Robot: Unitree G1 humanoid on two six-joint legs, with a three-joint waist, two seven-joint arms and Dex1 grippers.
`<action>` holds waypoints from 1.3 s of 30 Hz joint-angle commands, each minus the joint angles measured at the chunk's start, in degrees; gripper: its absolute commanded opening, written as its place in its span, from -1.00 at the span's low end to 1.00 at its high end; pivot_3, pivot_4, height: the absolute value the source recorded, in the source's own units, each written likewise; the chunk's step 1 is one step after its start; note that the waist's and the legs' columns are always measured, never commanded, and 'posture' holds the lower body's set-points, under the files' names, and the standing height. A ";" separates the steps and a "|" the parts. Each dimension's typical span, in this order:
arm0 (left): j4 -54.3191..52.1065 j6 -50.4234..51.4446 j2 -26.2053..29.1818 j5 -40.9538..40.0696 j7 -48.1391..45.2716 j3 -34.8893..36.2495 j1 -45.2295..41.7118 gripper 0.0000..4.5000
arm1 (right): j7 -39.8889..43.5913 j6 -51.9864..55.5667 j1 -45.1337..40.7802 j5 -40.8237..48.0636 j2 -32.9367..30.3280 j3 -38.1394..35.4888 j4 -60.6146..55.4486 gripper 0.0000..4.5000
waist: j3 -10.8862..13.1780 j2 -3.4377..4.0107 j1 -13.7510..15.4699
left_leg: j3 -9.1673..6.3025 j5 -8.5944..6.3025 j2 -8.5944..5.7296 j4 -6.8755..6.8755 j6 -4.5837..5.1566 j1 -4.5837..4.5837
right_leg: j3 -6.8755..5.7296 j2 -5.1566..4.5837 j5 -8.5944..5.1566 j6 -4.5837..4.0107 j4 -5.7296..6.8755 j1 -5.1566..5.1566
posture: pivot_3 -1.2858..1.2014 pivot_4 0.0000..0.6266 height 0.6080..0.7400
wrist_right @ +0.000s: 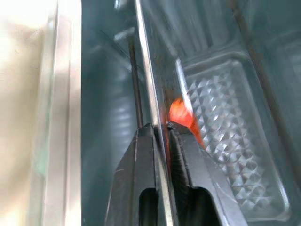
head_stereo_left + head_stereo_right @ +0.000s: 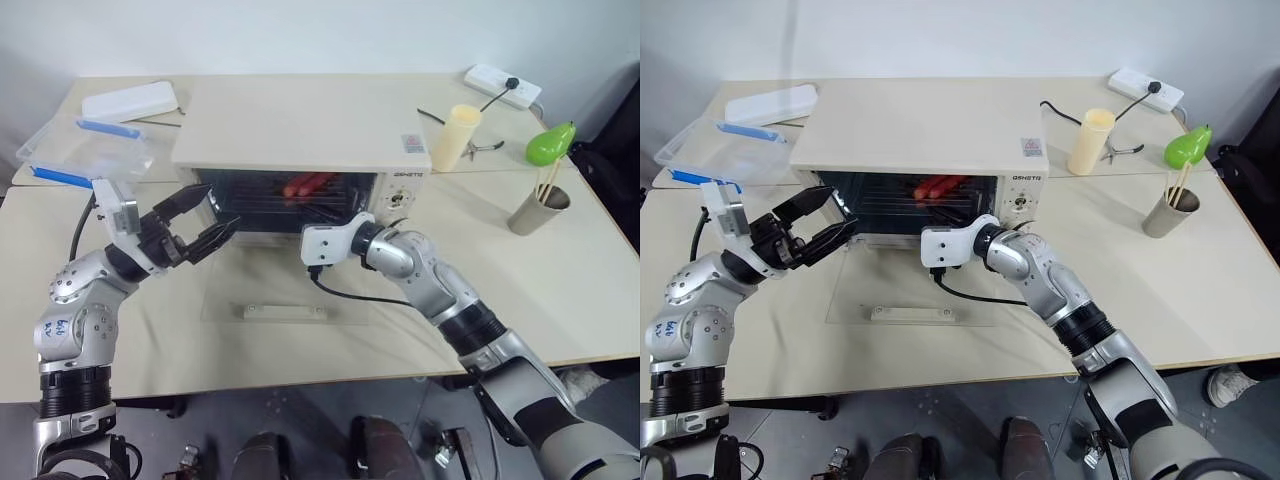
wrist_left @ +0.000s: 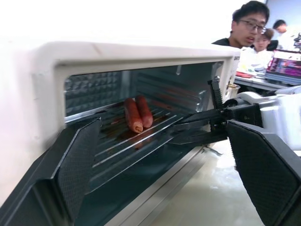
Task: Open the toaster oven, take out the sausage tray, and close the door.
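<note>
Standing on a beige table (image 2: 560, 300), toaster oven (image 2: 300, 130) open | left gripper (image 2: 200, 225) spread wide, empty | right gripper (image 1: 162, 129) pinching sausage tray (image 1: 150, 80) rim

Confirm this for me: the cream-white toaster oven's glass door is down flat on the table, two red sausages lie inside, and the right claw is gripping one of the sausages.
Not quite. The right claw is shut on the rim of the silvery metal tray, not on a sausage, as the right wrist view shows. The rest holds: the cream-white toaster oven has its glass door flat on the table, with two red sausages inside.
</note>
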 commanded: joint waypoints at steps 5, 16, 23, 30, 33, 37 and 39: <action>-1.72 -0.87 0.17 0.27 0.10 0.21 0.41 1.00 | 4.71 -0.24 5.83 6.33 -1.48 -3.40 -13.93 -0.82 | -0.01 -0.01 0.41 | -0.08 0.01 0.01 0.11 -0.01 0.04 | 0.01 0.00 0.00 0.00 0.02 0.11 | 0.03 -0.52 1.00; -2.53 -0.70 0.19 -0.02 0.50 0.47 2.05 1.00 | 6.77 5.75 8.09 6.39 -1.02 -4.49 -15.01 -0.64 | -0.01 -0.01 1.78 | 0.04 0.04 0.00 0.28 -0.01 0.07 | 0.15 -0.01 0.00 0.00 0.01 0.17 | 0.03 -0.52 1.00; -5.36 0.17 1.32 -0.46 -0.68 0.53 6.50 1.00 | 1.30 7.46 3.54 -1.58 1.11 -1.76 -8.43 0.18 | -0.01 -0.01 1.57 | 0.04 0.04 0.00 0.26 -0.02 0.07 | 0.15 -0.01 0.00 0.00 0.02 0.16 | 0.03 -0.52 1.00; -6.65 0.57 1.65 -0.77 -0.63 0.83 8.15 1.00 | -2.08 10.84 0.17 -6.74 3.76 -0.38 -1.53 0.18 | -0.01 -0.01 1.72 | 0.01 0.06 0.00 0.22 -0.07 0.07 | 0.15 0.00 0.00 -0.01 0.04 0.14 | 0.03 -0.52 1.00; -6.73 0.66 1.60 -0.89 -0.52 0.84 8.18 1.00 | -2.58 10.59 -0.45 -6.69 4.37 -0.16 -0.06 0.10 | -0.01 -0.01 1.66 | 0.02 0.06 -0.01 0.22 -0.06 0.07 | 0.16 0.00 0.00 -0.01 0.03 0.15 | 0.03 -0.52 1.00; -6.60 0.80 1.69 -1.17 -0.57 1.16 8.10 1.00 | -2.84 10.32 -0.58 -6.49 4.32 -0.19 -0.24 -0.40 | -0.01 -0.01 1.52 | 0.01 0.06 0.00 0.21 -0.07 0.07 | 0.14 0.01 0.00 -0.01 0.03 0.14 | 0.03 -0.52 1.00; -6.42 0.89 1.76 -1.23 -0.62 1.27 7.94 1.00 | -2.56 10.21 -0.56 -6.34 4.14 -0.13 -0.24 -0.71 | -0.01 -0.01 1.51 | 0.02 0.06 0.00 0.21 -0.07 0.07 | 0.14 0.01 0.00 -0.01 0.03 0.14 | 0.03 -0.52 1.00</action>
